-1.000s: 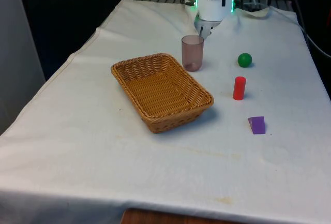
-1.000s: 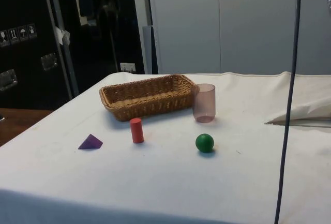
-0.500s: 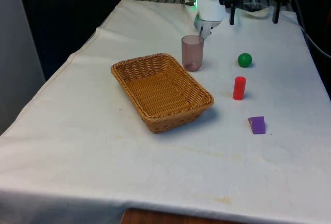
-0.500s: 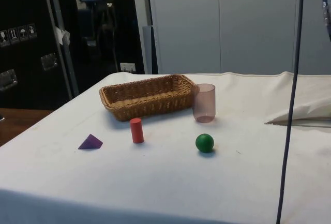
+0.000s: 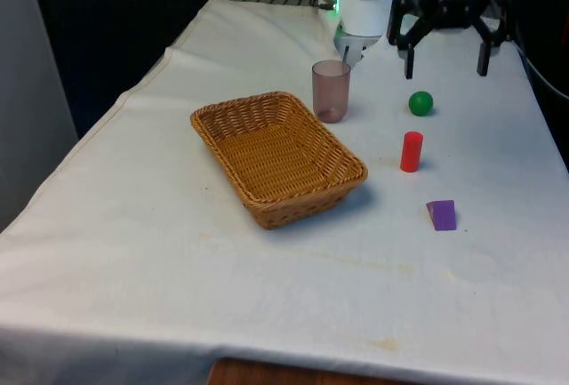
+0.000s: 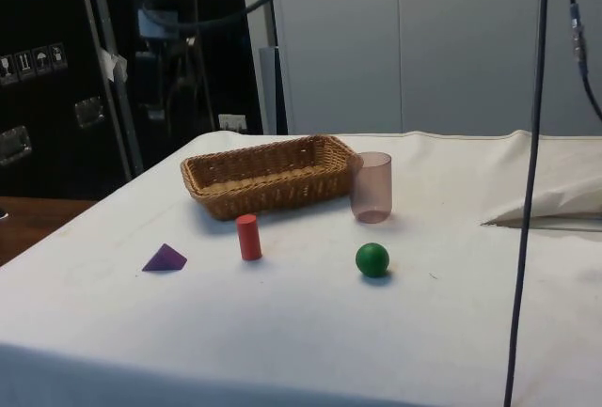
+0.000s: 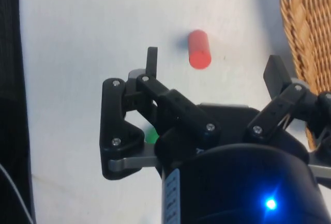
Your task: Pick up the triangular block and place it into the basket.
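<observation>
Nothing of the task is done yet: the purple triangular block (image 5: 442,214) is lying on the surface (image 5: 133,225), near the front view's right edge, past the red cylinder (image 5: 411,151) and well apart from the wicker basket (image 5: 276,156), which is sitting with nothing in it. I am holding my claw (image 5: 445,52) in the air above the purple triangular block, its 2 fingers spread wide, gripping and touching nothing

Five things on the white cloth

Wicker basket (image 6: 268,174) touches the pink cup (image 6: 372,187); red cylinder (image 6: 248,237) stands between purple triangular block (image 6: 165,258) and green ball (image 6: 372,259).
</observation>
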Motion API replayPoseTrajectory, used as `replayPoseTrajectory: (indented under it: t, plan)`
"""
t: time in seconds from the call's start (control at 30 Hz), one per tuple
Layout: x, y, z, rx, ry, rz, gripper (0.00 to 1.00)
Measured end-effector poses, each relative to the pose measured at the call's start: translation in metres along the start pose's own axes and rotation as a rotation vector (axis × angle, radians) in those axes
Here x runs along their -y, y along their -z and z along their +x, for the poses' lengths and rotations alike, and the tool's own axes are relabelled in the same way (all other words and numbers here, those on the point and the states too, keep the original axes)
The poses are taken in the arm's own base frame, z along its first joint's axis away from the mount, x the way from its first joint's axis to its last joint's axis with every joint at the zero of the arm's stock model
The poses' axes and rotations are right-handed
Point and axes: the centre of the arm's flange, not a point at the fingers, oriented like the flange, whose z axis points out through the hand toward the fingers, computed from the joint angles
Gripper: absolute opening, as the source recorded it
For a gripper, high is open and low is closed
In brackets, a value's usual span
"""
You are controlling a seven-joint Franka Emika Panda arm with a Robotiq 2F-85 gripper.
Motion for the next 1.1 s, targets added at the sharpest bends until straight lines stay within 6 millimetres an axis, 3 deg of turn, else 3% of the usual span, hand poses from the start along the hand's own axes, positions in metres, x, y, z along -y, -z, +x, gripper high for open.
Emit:
replayPoseTrajectory:
  t: [0.57,1.1]
  plan:
    - [0.006,-0.066,0.027,-0.011,-0.025,-0.01,1.0]
    - [0.011,-0.112,0.032,-0.015,-0.059,-0.01,1.0]
